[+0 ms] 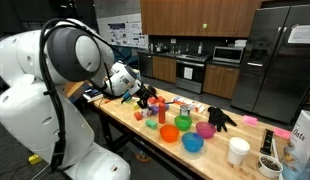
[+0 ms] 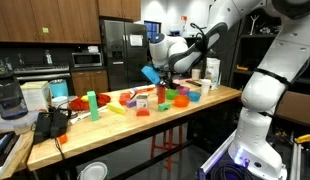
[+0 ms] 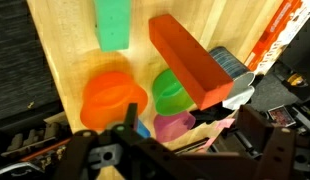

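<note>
My gripper (image 3: 188, 108) hangs over the wooden table (image 3: 65, 50) with its two dark fingers wide apart and nothing clamped between them. A red-orange block (image 3: 190, 58) looms just ahead of the fingertips, with a blue object (image 3: 231, 66) against its right side. Below lie an orange bowl (image 3: 113, 100), a green bowl (image 3: 171, 92), a pink bowl (image 3: 171, 126) and the edge of a blue bowl (image 3: 145, 128). A green block (image 3: 113, 22) lies farther off. In both exterior views the gripper (image 1: 147, 98) (image 2: 161, 78) hovers above the table; a blue object (image 2: 150, 73) shows beside it, contact unclear.
Coloured bowls (image 1: 183, 130) cluster mid-table. A black glove (image 1: 221, 118), a white cup (image 1: 238, 151) and a bag (image 1: 300, 140) are at one end. A black device (image 2: 50, 123) sits at the other end. Kitchen cabinets and a fridge (image 1: 280, 60) stand behind.
</note>
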You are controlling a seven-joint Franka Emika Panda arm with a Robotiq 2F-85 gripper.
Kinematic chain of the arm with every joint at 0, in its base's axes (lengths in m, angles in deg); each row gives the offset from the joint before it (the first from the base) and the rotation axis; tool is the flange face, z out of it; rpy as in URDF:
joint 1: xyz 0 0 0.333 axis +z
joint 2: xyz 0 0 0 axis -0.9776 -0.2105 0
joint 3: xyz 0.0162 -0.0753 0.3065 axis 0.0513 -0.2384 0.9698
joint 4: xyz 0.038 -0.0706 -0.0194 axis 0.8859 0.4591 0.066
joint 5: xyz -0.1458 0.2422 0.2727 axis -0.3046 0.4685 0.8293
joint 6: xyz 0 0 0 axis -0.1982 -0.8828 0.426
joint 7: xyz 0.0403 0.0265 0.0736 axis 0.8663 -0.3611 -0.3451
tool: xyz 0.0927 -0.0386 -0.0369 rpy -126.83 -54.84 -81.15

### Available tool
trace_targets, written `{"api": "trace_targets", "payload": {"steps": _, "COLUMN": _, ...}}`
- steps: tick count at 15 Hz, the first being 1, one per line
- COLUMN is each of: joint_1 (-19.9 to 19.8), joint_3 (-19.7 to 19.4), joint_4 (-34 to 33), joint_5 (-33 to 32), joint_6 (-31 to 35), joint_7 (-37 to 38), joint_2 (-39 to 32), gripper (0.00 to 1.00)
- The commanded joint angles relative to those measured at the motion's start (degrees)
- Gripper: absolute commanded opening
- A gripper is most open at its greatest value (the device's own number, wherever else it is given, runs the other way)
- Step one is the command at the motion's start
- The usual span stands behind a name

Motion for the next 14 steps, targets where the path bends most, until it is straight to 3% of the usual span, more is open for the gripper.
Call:
{"api": "trace_targets", "payload": {"steps": 1, "joint_1": 1.18, "joint_3": -0.59, "joint_4": -0.72, "joint_5": -2.32, "joint_6": -1.11, "joint_7": 4.98, "joint_2": -0.94, "gripper": 1.0}}
{"api": "trace_targets", "payload": {"steps": 2, "joint_1": 1.36, "joint_3": -0.58, "joint_4": -0.76, "joint_5": -2.88, "joint_6": -2.39, "joint_7": 4.04, "joint_2": -0.95, "gripper": 1.0}}
{"api": "trace_targets", "payload": {"steps": 3, "joint_1": -1.74, "joint_3": 1.95, "joint_4": -0.71, "joint_5": -2.36, "joint_6": -3.06, "joint_7": 1.44, "joint_2": 0.09, "gripper": 1.0}}
{"api": "trace_targets", "payload": {"steps": 4, "joint_1": -1.91, "joint_3": 2.76, "joint_4": -1.05, "joint_5": -3.93, "joint_6": -5.13, "joint_7": 1.55, "joint_2": -0.45, "gripper": 1.0}}
{"api": "trace_targets", "payload": {"steps": 5, "joint_1": 1.33, "joint_3": -0.55, "joint_4": -0.63, "joint_5": -2.51, "joint_6": -3.74, "joint_7": 1.5, "joint_2": -0.53, "gripper": 1.0}}
{"api": "trace_targets", "payload": {"steps": 14, "joint_1": 1.38, "joint_3": -0.12, "joint_4": -0.63, "joint_5": -3.41, "joint_6": -5.1, "joint_7": 1.54, "joint_2": -0.58, "gripper": 1.0}}
